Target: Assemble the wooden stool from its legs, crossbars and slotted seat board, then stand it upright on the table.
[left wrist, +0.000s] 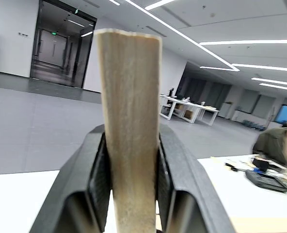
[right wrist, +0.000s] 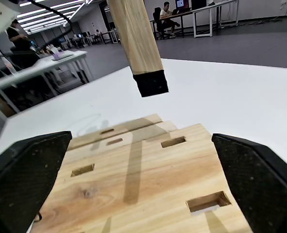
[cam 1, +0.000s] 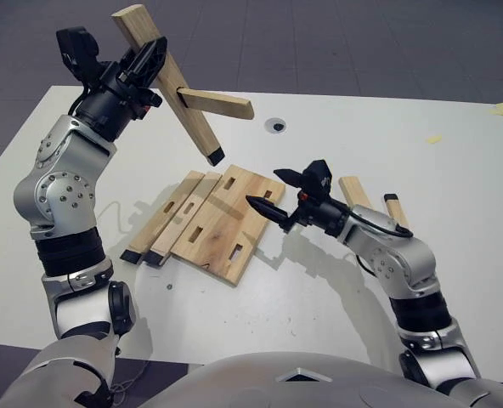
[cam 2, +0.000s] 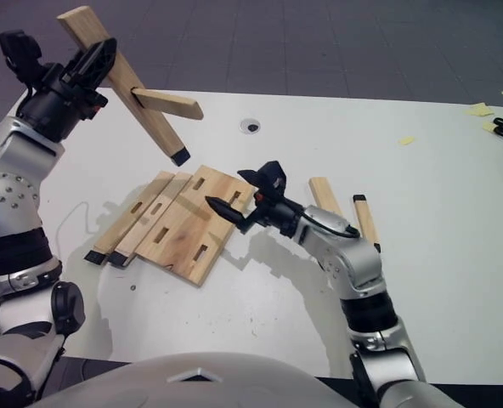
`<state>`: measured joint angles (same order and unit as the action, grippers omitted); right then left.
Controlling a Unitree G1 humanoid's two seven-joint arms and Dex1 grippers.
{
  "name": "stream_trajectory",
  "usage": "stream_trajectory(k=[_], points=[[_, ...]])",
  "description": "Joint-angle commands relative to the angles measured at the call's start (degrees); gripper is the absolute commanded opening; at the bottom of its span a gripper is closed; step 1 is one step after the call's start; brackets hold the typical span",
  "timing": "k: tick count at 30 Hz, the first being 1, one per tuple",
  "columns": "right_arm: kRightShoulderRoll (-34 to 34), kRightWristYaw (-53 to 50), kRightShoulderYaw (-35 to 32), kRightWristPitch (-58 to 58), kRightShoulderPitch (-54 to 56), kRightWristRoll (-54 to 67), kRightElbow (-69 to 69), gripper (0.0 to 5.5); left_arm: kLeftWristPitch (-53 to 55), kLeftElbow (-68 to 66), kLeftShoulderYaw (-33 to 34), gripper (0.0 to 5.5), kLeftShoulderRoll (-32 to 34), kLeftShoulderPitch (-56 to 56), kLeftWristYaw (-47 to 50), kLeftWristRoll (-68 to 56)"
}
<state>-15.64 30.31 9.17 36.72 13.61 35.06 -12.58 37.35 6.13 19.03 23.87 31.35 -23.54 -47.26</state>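
Upper left, the left gripper clamps a pale, black-capped wooden leg bearing a crossbar. At centre, the right gripper gapes over the slotted seat board. Next, probably: grasp the board with the right gripper.

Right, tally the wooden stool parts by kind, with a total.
Slotted seat board: 1
Black-capped legs: 4 (one held, two left of the board, one right)
Bars, no cap showing: 2 (one plugged into the held leg, one loose)
Total: 7
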Motion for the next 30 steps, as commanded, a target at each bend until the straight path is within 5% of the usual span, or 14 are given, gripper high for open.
stream_trajectory(k=[1, 10, 16, 24, 30], points=[[2.43, -0.22, -1.19, 1.45, 3.57, -0.28, 6.50, 5.40, 4.27, 3.55, 0.35, 1.02, 2.94, -3.92, -4.62, -3.83], [2.37, 5.58, 2.31, 12.01, 6.80, -0.21, 16.39, 5.40, 2.86, 2.73, -3.05, 1.02, -1.02, -6.15, -3.57, -1.13], [0.72, -6.64, 3.57, 10.52, 8.21, -13.51, 24.74, 5.40, 2.19, 3.87, -2.85, 1.02, -1.33, -7.00, -2.23, -0.22], [-1.25, -15.03, -2.27, 13.78, -1.77, -17.37, 15.72, 5.40, 1.34, 4.57, -3.01, 1.02, -1.23, -6.99, -1.37, 1.10], [4.48, -22.85, -5.00, 11.17, -5.95, -18.96, 7.74, 5.40, 1.49, 5.84, -3.84, 1.02, -2.39, -7.63, -0.80, 0.70]])
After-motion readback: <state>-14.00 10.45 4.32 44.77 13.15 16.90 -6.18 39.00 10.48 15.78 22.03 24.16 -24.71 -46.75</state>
